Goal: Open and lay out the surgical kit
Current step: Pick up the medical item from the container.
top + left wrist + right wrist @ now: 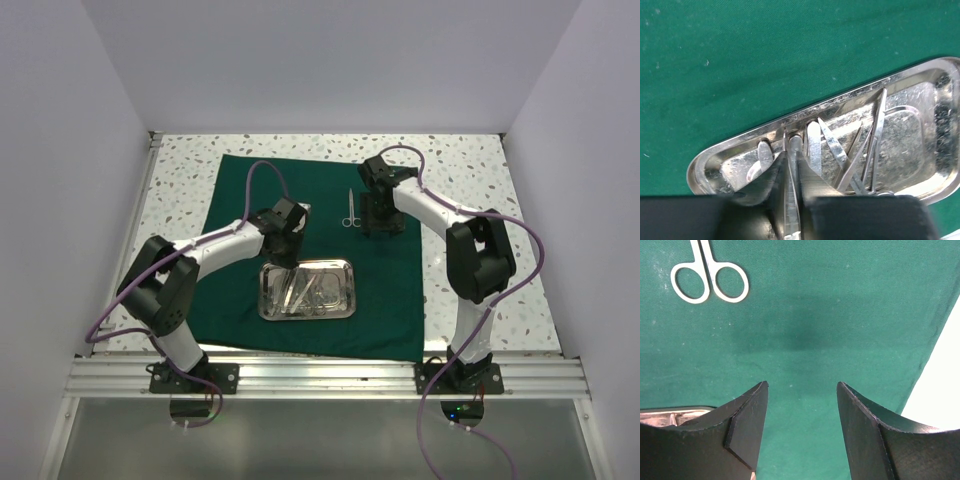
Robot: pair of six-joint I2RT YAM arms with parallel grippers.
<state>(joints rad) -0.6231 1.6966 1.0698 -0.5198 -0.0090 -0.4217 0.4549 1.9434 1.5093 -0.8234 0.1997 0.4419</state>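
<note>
The left gripper is slightly open over a thin silver instrument inside the shiny rectangular steel tray, on the dark green cloth by the table's near edge. The right gripper gapes wide and empty near small silver scissors toward the far edge.

We log bare cloth right of the tray. Beyond the tray: 1 scissors and the right gripper. Left gripper, slightly open over an instrument, blocks the tray's far-left corner.

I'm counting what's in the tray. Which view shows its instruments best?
Left wrist: the tray is close up and its instruments show individually. Top external shows them small, blurred together; right wrist catches only a tray corner.
</note>
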